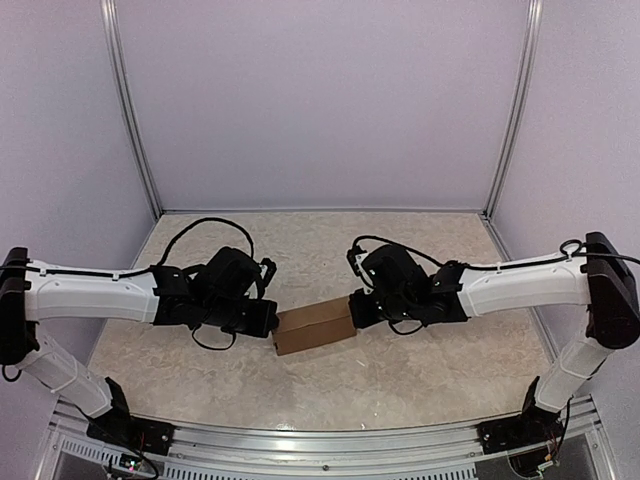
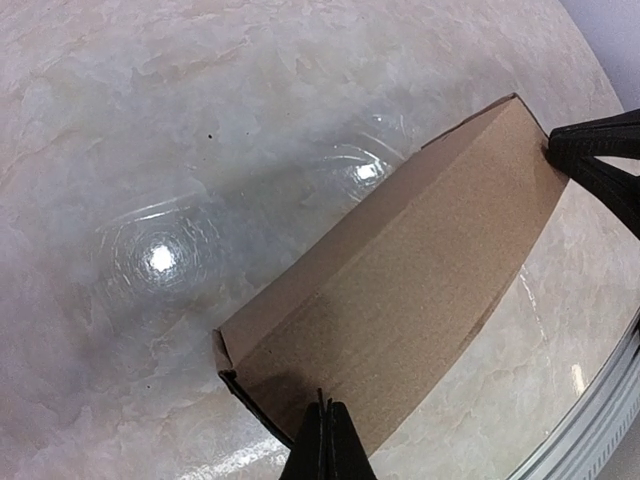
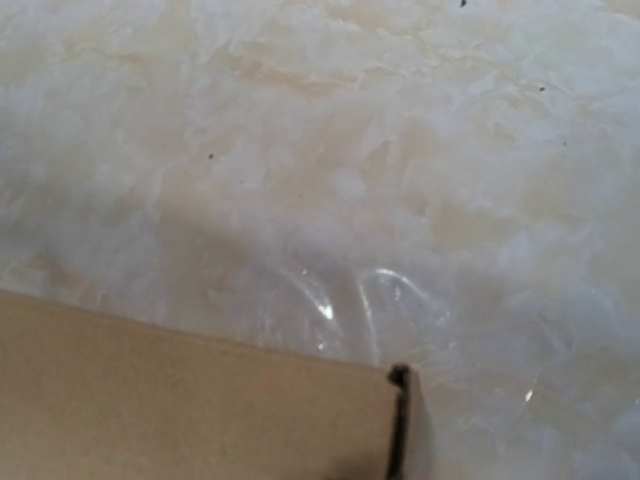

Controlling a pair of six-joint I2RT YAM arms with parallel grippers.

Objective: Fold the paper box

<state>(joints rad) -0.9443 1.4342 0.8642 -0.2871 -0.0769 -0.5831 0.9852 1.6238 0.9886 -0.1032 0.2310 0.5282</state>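
The paper box [image 1: 313, 326] is a closed brown cardboard block lying on the table between my two arms. My left gripper [image 1: 272, 322] is shut, and its joined fingertips [image 2: 327, 418] rest against the box [image 2: 400, 290] near its left end. A dark gap runs along that end's lower edge. My right gripper [image 1: 353, 306] is at the opposite end, and its black fingers [image 2: 596, 150] touch the far corner. In the right wrist view the box [image 3: 190, 410] fills the lower left, with a dark slit [image 3: 399, 425] at its end. My right fingers are hidden there.
The marble-patterned table [image 1: 330, 240] is bounded by white walls and two metal posts [image 1: 135, 120] at the back corners. A metal rail [image 1: 320, 440] runs along the near edge, by the arm bases.
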